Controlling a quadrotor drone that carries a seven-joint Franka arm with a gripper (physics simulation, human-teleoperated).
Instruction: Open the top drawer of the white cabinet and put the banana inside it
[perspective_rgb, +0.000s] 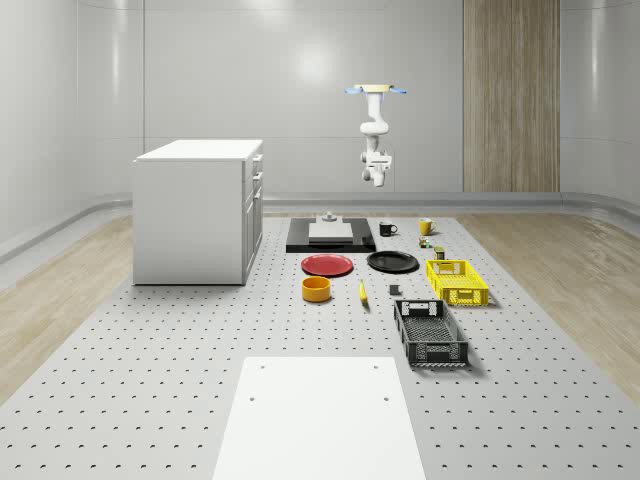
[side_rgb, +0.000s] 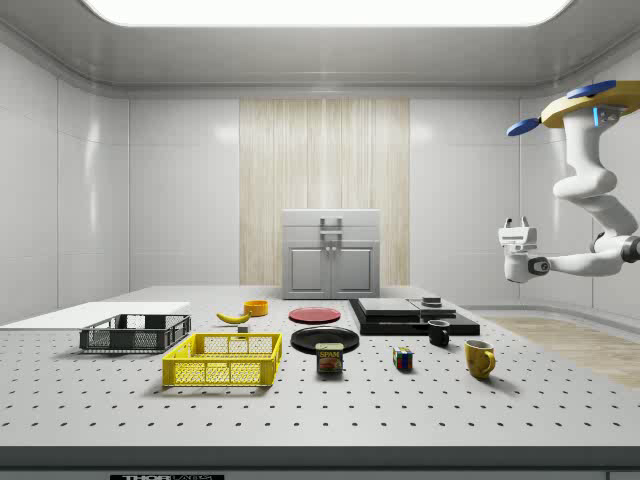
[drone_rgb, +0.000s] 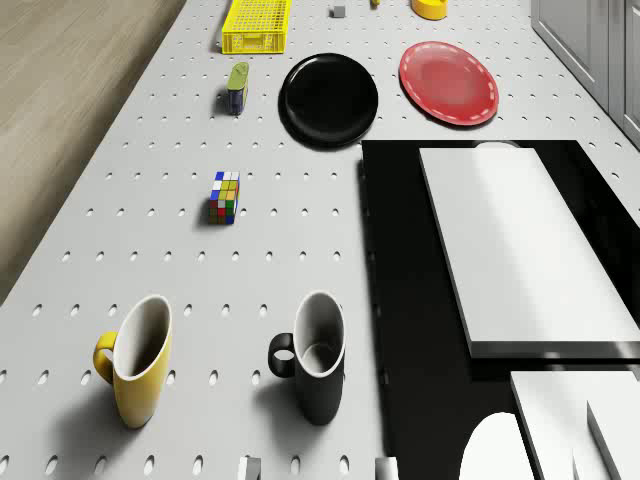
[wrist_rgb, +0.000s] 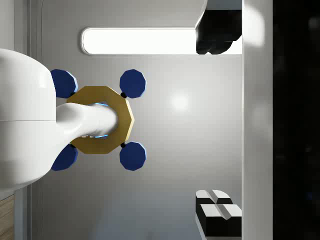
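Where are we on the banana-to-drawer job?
Nothing looks done yet. The white cabinet has its drawers all flush, and the banana lies on the table beside the orange bowl. The drone hovers beyond the table's far end, its hand high in the air. Left: open the drawer, fetch the banana.

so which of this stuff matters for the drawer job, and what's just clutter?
Job:
cabinet, top drawer shut
banana, on the table
gripper, high in the air beyond the table's end, under the hovering drone

Clutter:
red plate
black plate
yellow crate
black crate
mugs
cube
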